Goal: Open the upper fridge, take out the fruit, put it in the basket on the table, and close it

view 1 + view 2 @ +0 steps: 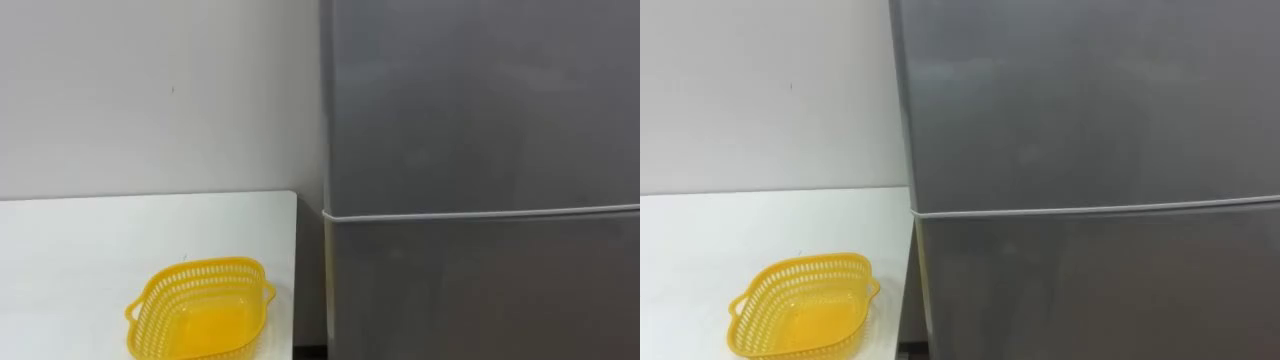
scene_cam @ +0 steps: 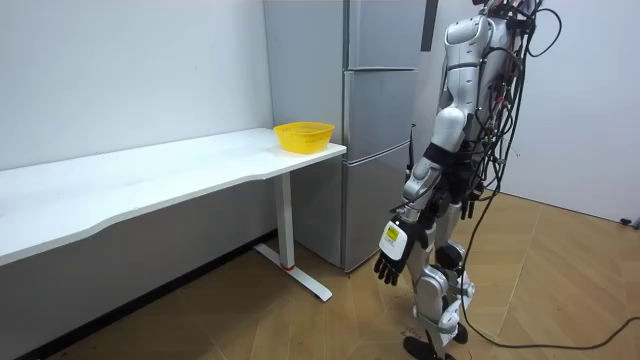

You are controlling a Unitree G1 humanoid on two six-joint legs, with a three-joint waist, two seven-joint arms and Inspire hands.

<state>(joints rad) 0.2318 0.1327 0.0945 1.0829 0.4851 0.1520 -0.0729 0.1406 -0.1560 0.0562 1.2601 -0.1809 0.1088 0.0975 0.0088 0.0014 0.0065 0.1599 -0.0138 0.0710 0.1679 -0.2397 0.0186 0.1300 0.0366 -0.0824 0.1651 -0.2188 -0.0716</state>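
Observation:
A grey three-door fridge stands right in front of me. Its doors are all closed, with a pale seam between them. In the room view I stand upright facing the fridge (image 2: 380, 150), a short step from it. My left hand (image 2: 390, 255) hangs by my thigh, fingers relaxed and holding nothing.
A yellow perforated basket (image 1: 200, 305) sits empty on the white table's (image 1: 100, 240) corner, left of the fridge. A narrow gap separates the table edge from the fridge side. A plain wall runs behind the table. The floor around me is wooden.

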